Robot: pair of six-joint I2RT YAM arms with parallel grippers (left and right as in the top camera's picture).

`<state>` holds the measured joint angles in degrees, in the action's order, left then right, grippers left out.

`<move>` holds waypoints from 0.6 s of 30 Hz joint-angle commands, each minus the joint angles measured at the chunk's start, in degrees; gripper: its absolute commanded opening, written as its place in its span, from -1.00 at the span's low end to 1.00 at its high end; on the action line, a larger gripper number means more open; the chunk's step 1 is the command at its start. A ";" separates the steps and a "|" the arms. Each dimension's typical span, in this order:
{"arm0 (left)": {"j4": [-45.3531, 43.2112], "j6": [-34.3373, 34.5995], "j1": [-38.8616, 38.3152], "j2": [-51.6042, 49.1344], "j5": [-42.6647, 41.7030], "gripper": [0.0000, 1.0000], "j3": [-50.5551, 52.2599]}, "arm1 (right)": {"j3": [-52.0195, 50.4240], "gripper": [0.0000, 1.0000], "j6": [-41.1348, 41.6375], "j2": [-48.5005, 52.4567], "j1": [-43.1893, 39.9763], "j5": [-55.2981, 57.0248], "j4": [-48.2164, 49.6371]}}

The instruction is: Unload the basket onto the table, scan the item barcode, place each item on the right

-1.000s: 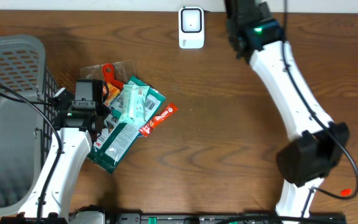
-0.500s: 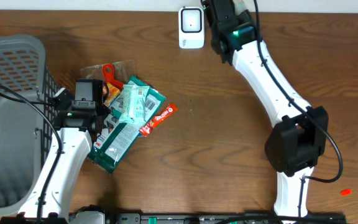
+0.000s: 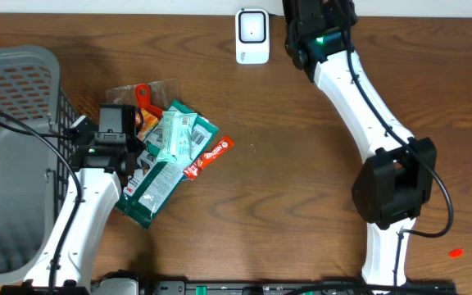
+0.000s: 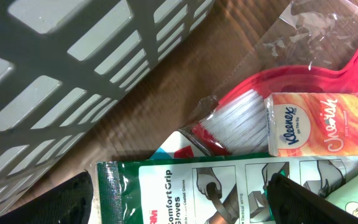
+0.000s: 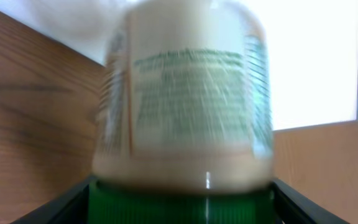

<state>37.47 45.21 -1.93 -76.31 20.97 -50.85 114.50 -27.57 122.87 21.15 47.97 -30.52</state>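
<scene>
Right arm (image 3: 359, 98) has eased back to the right after its swing toward the scanner (image 3: 252, 36) half a second ago. Overhead, its wrist sits at the far edge of the table (image 3: 301, 205), just right of that white scanner, and the bottle it carries is out of sight up there. Over on the left a grey basket (image 3: 15, 65) fills the corner, and beside it lies a heap of goods: a green glove pack (image 3: 150, 192), a pale green pack (image 3: 179, 135) on top of it, a red strip (image 3: 211, 154) poking out to the right, and a red brush (image 3: 142, 92) at the back. Left arm (image 3: 84, 205) reaches up from the near edge, its head parked over that heap. Switch to the right wrist and there's the bottle (image 5: 191, 93), blurred and filling the frame: cream body, green print on the label, green cap at the bottom. The right gripper (image 5: 179, 202) has its dark fingers (image 5: 61, 211) on either side of that cap, clamped on the bottle, with wood below and a bright wall behind. Left wrist: the left gripper (image 4: 182, 202) hangs with jaws wide apart, holding nothing, above the glove pack. The brush's white bristles, an orange tissue pack (image 4: 319, 124) and a clear wrapper (image 4: 303, 31) lie just beyond, and the basket's wall is off to the left.
</scene>
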 commanded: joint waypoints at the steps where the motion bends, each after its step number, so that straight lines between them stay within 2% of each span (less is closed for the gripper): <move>1: 0.17 1.14 0.37 -0.44 1.64 0.78 0.42 | 1.18 0.36 -6.01 2.03 0.33 3.67 2.01; 18: -0.24 1.16 0.37 -0.44 1.62 0.78 0.42 | 1.18 0.36 -18.08 9.70 4.11 6.21 14.67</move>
<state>37.15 45.21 -1.93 -76.36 20.99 -50.85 114.50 -42.76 130.93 23.53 52.31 -17.12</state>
